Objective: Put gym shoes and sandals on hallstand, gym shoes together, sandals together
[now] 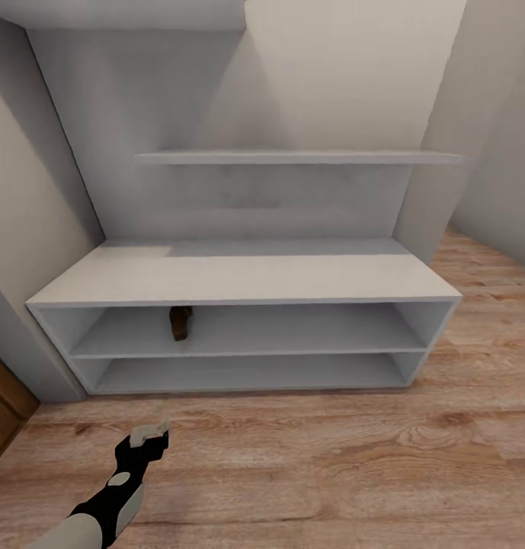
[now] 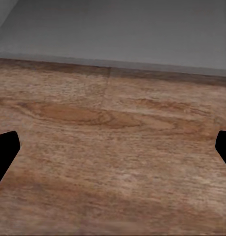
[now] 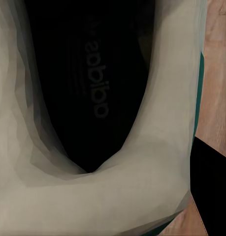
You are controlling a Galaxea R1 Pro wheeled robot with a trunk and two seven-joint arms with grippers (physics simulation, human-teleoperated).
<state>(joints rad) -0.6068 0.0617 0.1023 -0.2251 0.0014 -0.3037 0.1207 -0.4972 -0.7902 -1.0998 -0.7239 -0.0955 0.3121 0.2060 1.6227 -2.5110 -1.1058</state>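
- While parked square to the pale grey-white open hallstand, probably for reach into both low shelves.
- One small dark-brown leather sandal already on the upper low shelf, towards its left end; long bench top bare, ample room to the sandal's right.
- Left gripper low over the light brown wood-plank corridor floor, just short of the rack's front edge; dark fingertips wide apart at the left wrist view's edges, nothing between them.
- Cream-white gym shoe very close in the right wrist view, dark insole and a green edge visible, floor beside it; likely being approached or gripped.
- Right gripper's opening and hold: cannot tell.
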